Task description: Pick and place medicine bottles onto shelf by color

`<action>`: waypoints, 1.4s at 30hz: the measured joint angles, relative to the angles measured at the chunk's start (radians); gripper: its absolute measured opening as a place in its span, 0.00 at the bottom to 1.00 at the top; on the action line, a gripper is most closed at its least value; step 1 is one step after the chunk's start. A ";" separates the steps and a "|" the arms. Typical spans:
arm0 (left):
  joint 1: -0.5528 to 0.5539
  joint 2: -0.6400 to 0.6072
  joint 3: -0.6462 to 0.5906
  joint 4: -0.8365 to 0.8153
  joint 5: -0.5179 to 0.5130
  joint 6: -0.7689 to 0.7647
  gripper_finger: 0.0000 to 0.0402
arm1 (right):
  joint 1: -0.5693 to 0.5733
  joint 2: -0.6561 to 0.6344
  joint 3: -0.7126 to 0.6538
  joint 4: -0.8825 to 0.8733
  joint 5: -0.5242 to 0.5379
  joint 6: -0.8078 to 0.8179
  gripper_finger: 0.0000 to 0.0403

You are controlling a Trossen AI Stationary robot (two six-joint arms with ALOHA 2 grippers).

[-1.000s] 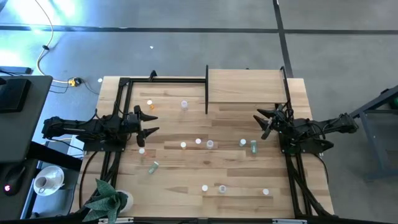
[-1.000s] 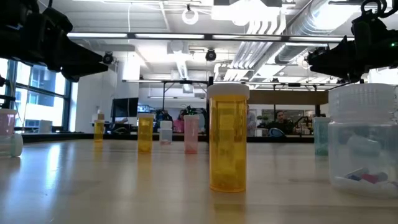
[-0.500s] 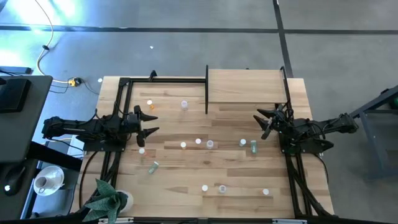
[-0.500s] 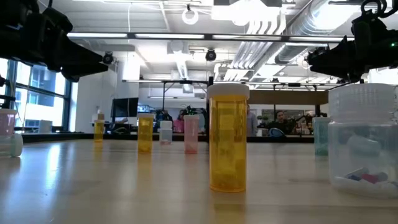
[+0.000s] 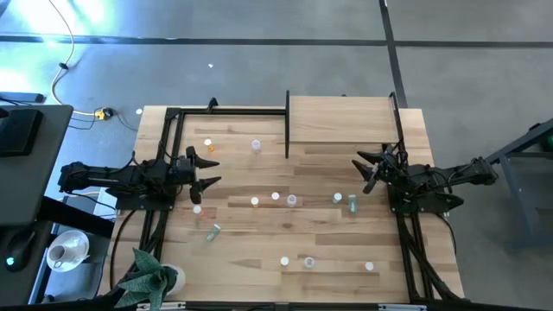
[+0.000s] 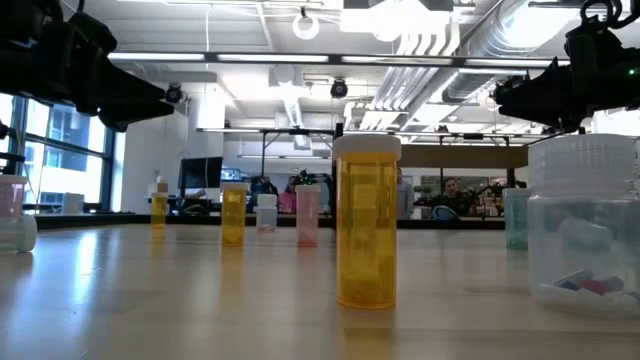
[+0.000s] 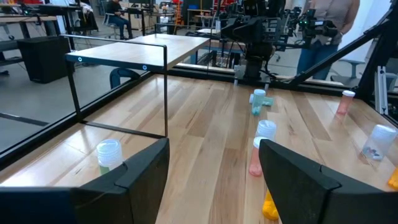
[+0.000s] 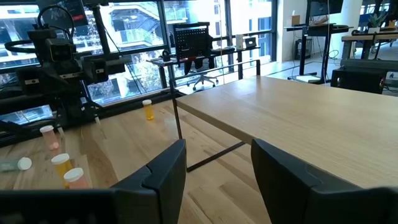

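Small white-capped medicine bottles stand scattered on the wooden tabletop: an orange one (image 5: 208, 144) and a clear one (image 5: 256, 145) far left, several near the middle (image 5: 275, 198), a green one (image 5: 352, 204) lying near the right arm, another green one (image 5: 212, 231) lying near left. The pale-wood shelf (image 5: 341, 119) with black posts stands at the far right. My left gripper (image 5: 211, 171) is open and empty above the table's left side. My right gripper (image 5: 366, 171) is open and empty above the right side, just in front of the shelf.
An orange bottle (image 6: 366, 222) and a clear bottle (image 6: 585, 225) stand close to the low camera near the table's near edge. A black metal frame (image 5: 226, 111) borders the far left. A potted plant (image 5: 155, 278) sits off the near left corner.
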 joint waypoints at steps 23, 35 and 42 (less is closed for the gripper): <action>0.000 0.000 0.000 0.000 0.000 0.000 0.59 | 0.000 0.000 0.000 0.000 0.001 -0.001 0.43; 0.000 0.000 0.000 0.000 0.000 0.000 0.59 | 0.000 0.000 0.000 0.000 0.000 -0.001 0.43; 0.000 0.000 0.000 0.000 0.000 0.025 0.59 | 0.000 0.000 0.000 0.000 0.000 0.000 0.43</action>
